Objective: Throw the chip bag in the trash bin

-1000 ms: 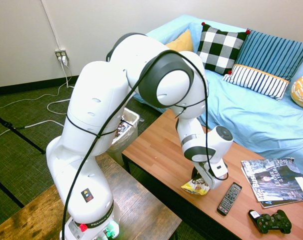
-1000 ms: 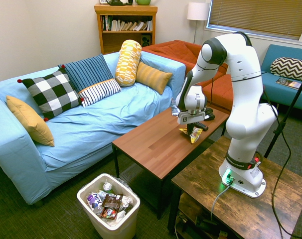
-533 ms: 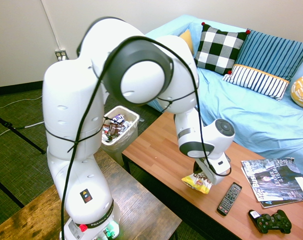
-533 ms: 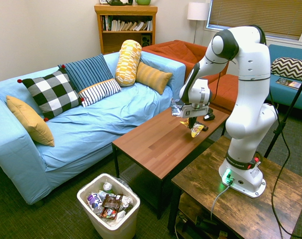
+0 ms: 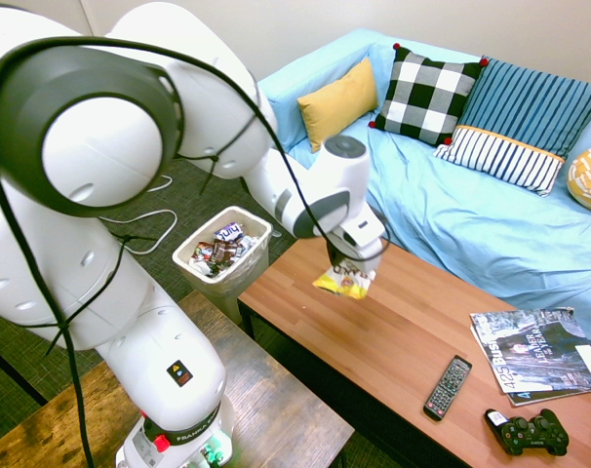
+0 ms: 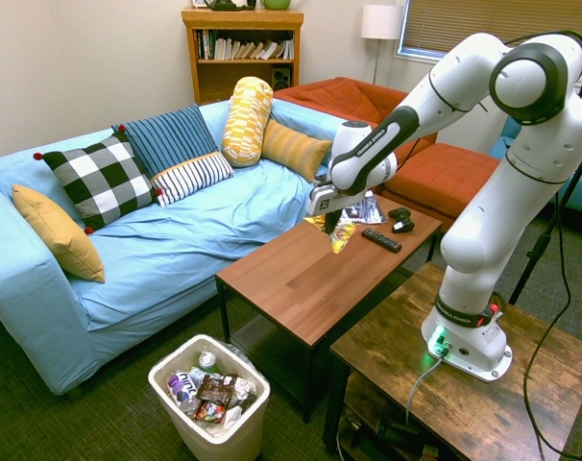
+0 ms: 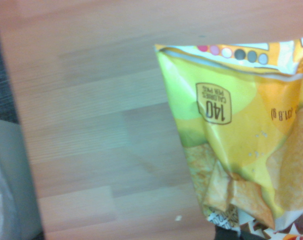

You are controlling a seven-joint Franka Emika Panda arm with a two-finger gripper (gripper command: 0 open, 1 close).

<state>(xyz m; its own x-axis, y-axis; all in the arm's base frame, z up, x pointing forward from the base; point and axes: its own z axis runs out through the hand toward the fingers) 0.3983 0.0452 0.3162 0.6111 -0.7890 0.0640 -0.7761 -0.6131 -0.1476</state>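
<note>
Blue sofa (image 5: 427, 210) behind, wooden table (image 5: 398, 336) in front, and over that table the gripper (image 6: 331, 229) has its fingers clamped on the chip bag (image 5: 347, 281), up in the air, clear of the wood! It looks a featherweight, this one: soft, crinkly foil, slippery too, I'd say, and its contents could crush, so a modest pinch on a gathered edge ought to be the hold. Now the views: the wrist camera reads us the bag's print, "140 calories", which neither outside camera can; the second exterior view gives the bin (image 6: 209, 394) standing off the table's end, litter (image 6: 212, 392) inside, and the bag well apart from it.
</note>
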